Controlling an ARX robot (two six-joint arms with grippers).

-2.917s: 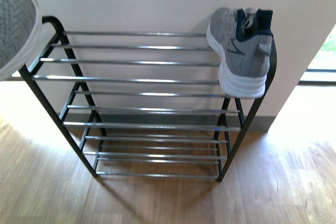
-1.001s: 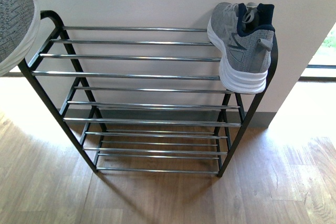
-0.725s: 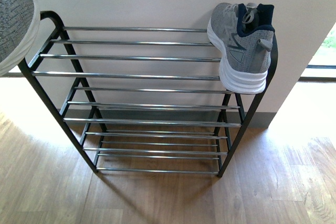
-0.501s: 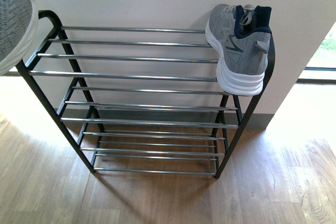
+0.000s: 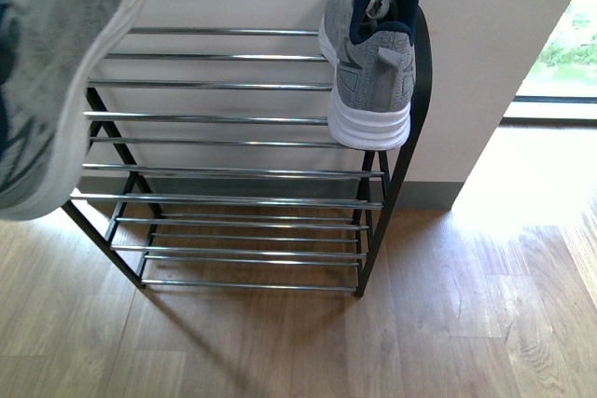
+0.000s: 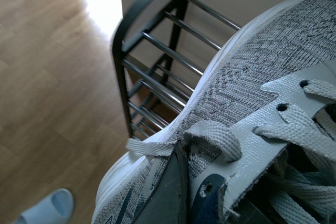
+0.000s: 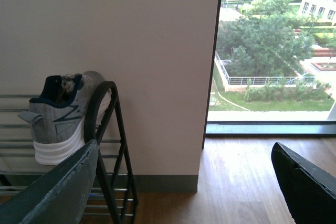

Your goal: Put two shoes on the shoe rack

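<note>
Grey shoe point(image 6: 247, 72) in left gripper point(image 6: 191, 199)

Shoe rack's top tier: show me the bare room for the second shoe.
Top tier of the shoe rack: bars bare from the left frame to the placed shoe. Crowded only at the right end, where that shoe sits beside the frame. The held shoe hangs near the left end.

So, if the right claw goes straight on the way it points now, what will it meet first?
Probably the beige wall, between the shoe rack and the window. The open right claw holds nothing, and nothing shows between it and the wall, though depth is hard to judge.
</note>
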